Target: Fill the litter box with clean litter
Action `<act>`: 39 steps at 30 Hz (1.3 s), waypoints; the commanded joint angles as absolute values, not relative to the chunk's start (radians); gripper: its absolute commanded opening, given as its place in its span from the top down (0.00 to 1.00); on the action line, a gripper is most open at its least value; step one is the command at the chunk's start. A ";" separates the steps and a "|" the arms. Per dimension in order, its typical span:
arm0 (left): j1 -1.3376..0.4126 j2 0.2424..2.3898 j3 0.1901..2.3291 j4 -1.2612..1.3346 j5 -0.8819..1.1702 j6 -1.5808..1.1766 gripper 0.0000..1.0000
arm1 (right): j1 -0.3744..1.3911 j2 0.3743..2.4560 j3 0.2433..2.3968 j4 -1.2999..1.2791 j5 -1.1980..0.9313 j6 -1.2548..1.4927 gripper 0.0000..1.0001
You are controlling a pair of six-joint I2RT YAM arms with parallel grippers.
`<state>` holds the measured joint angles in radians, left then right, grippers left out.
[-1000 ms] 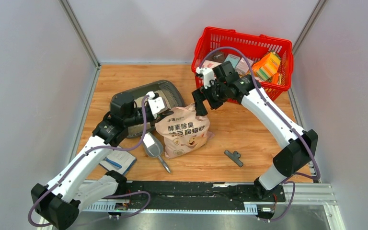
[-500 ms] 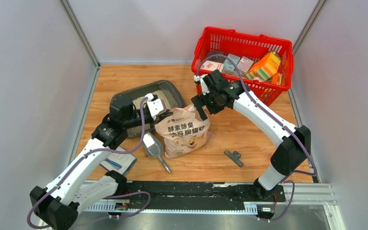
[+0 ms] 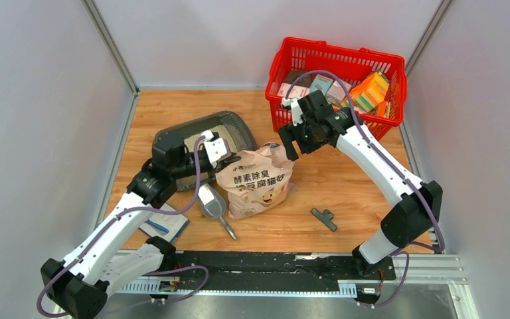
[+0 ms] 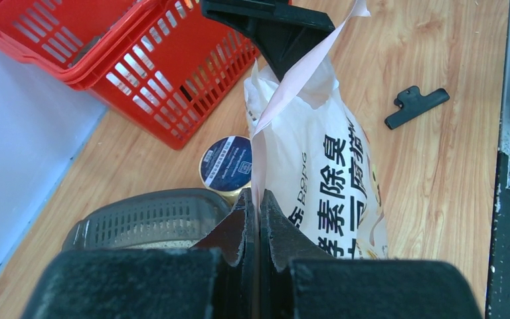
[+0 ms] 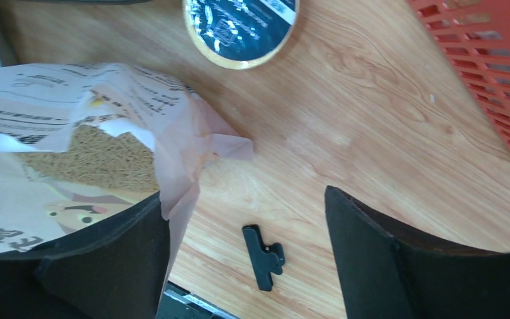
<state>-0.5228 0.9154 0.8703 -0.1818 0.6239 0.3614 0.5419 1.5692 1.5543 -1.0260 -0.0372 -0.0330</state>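
The beige-pink litter bag (image 3: 255, 183) stands on the table with its top open. My left gripper (image 3: 229, 159) is shut on the bag's top left edge, which runs up between its closed jaws in the left wrist view (image 4: 259, 203). My right gripper (image 3: 291, 145) is open at the bag's top right corner. In the right wrist view (image 5: 246, 256) the bag's edge (image 5: 179, 199) lies against the left finger, and brownish litter (image 5: 93, 159) shows inside. The dark grey litter box (image 3: 232, 126) lies behind the bag and also shows in the left wrist view (image 4: 146, 216).
A silver scoop (image 3: 211, 203) lies left of the bag and a notebook (image 3: 164, 224) sits near the left arm. A black clip (image 3: 323, 218) lies to the right. A round dark-blue lid (image 4: 226, 163) sits between box and bag. The red basket (image 3: 335, 73) of packages stands at back right.
My right gripper has shifted slightly right at the bag's top right corner, and the bag's top has spread a little. My left gripper has stayed shut on the bag's edge.
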 commanded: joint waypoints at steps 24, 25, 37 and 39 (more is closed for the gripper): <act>-0.551 0.986 0.973 0.047 0.556 0.483 1.00 | 0.557 1.569 1.650 -1.008 -0.060 -0.060 1.00; -0.551 1.002 0.979 0.060 0.548 0.494 1.00 | 0.546 1.572 1.660 -1.006 -0.036 -0.067 1.00; -0.554 1.045 1.017 0.098 0.666 0.456 1.00 | 0.503 1.569 1.640 -0.983 0.092 -0.006 1.00; -0.554 1.049 1.029 0.091 0.664 0.469 1.00 | 0.503 1.577 1.637 -0.980 0.027 -0.006 0.96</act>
<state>-0.5587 1.0740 0.9436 -0.0750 0.6144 0.4519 0.5205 1.5902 1.6112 -1.0313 0.0174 -0.0162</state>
